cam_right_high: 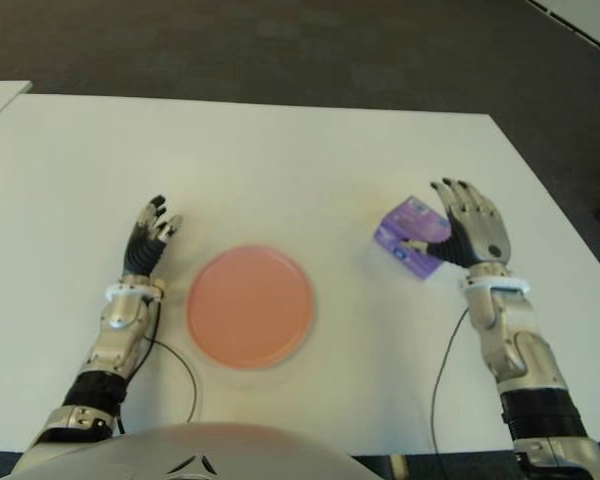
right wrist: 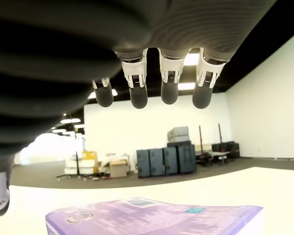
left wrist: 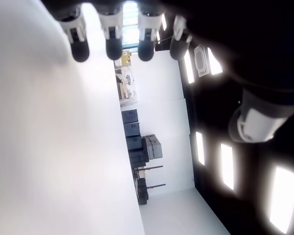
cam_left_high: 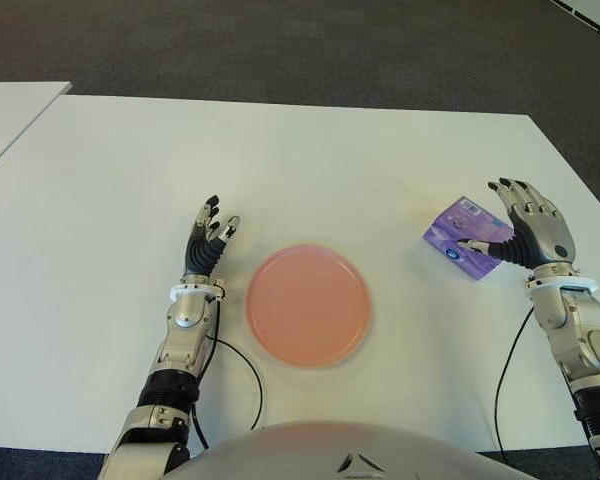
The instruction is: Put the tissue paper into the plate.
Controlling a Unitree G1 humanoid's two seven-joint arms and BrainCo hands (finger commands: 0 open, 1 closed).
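Tissue paper [cam_left_high: 467, 237]: a small purple pack, lying flat on the white table [cam_left_high: 310, 160], to the robot's right and well apart from the plate. One corner points toward the plate; the far end carries a pale printed label.
Plate [cam_left_high: 308, 304]: round, pink and bare, flat on the table in front of the robot's body, between the two hands and nearer the left one.
Between pack and plate: a stretch of bare white tabletop; nothing lies on it.
Right hand [cam_left_high: 530, 226]: just beside the pack on its outer side, palm turned toward it, fingers straight and spread, holding nothing. The thumb tip reaches over the pack's near edge; whether it touches cannot be told. In the right wrist view the four fingertips [right wrist: 138, 97] hang apart above the pack [right wrist: 152, 218], with clear space between them and its top face.
Right arm: the forearm comes up from the table's near edge, wrist bent slightly inward toward the pack.
Left hand [cam_left_high: 210, 238]: shows just left of the plate, fingers stretched out, spread apart and pointing away from the robot, holding nothing.
Cables: a thin black cable [cam_left_high: 242, 375] loops on the table by the left forearm; another [cam_left_high: 503, 375] runs along the right forearm.
Surroundings: a second white table [cam_left_high: 10, 105] stands at the far left, dark carpet [cam_left_high: 280, 45] beyond.
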